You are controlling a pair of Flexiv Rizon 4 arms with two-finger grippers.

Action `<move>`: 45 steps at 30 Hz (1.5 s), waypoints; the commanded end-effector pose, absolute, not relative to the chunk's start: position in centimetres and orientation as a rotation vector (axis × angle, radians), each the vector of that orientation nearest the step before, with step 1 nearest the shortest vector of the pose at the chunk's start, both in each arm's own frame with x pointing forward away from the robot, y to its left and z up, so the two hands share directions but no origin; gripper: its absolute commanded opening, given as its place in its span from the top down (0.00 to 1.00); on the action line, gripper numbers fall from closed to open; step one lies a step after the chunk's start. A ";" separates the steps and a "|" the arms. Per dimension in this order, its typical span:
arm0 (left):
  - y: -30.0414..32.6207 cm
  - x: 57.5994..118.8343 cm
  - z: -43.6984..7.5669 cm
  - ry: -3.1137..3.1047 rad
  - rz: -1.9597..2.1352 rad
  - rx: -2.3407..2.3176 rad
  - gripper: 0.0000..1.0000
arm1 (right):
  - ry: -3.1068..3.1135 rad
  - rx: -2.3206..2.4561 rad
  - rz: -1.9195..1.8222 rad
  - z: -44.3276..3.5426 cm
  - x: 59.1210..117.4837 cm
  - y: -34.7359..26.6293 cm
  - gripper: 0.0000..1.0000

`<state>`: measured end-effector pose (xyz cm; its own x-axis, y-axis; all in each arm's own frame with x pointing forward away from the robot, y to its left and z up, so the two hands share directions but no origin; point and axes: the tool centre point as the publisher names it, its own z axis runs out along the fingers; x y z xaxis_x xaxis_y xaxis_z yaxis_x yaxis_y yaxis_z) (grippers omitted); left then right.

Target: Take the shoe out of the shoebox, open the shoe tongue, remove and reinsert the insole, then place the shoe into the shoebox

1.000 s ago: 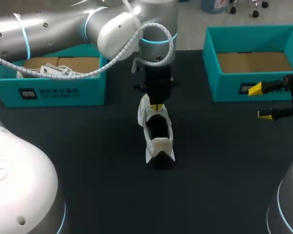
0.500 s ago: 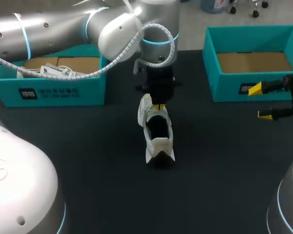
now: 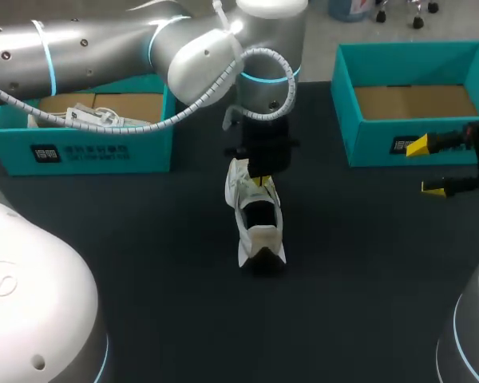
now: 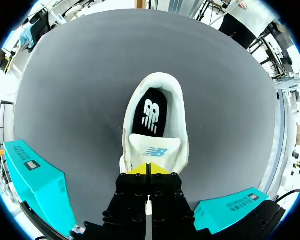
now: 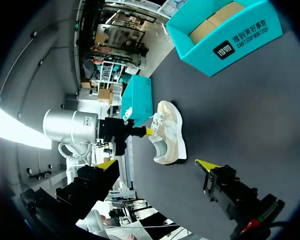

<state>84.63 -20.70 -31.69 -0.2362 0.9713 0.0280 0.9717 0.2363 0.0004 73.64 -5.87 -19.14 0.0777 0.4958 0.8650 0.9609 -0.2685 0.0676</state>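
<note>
A white shoe (image 3: 258, 219) stands upright in the middle of the black table, heel toward the near edge. Its black insole (image 4: 152, 115) shows inside the opening. My left gripper (image 3: 261, 182) points down over the shoe's mouth. Its yellow tips (image 4: 146, 169) are pressed together, shut on the upper end of the tongue (image 4: 154, 150). From the right wrist view the same gripper (image 5: 149, 131) sits at the shoe (image 5: 171, 132). My right gripper (image 3: 425, 167) hovers open at the table's right side, well clear of the shoe, with nothing between its fingers (image 5: 205, 164).
A teal shoebox (image 3: 367, 144) with a bare cardboard floor stands at the back right, just behind my right gripper. Another teal box (image 3: 80, 148) at the back left holds white material. My left arm spans over that box.
My left gripper has shifted slightly toward the near side and the right, still closed at the tongue. The shoe and my right arm have stayed put.
</note>
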 end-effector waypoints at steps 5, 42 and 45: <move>-19.6 82.8 -32.9 -2.580 -0.020 -1.785 1.00 | -1.440 -1.826 -1.113 -19.1 73.6 -5.8 0.00; -18.6 81.7 -31.6 -3.220 0.169 -0.947 1.00 | -1.440 -1.826 -1.113 -19.1 73.6 -5.8 0.00; -18.5 80.8 -31.3 -3.264 0.176 -0.687 1.00 | -1.440 -1.826 -1.113 -19.1 73.6 -5.8 0.00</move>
<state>81.50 -18.68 -31.72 -0.8561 0.4745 -0.2048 0.4930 0.8687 -0.0481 73.64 -5.87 -19.14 0.0777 0.4958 0.8650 0.9609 -0.2685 0.0676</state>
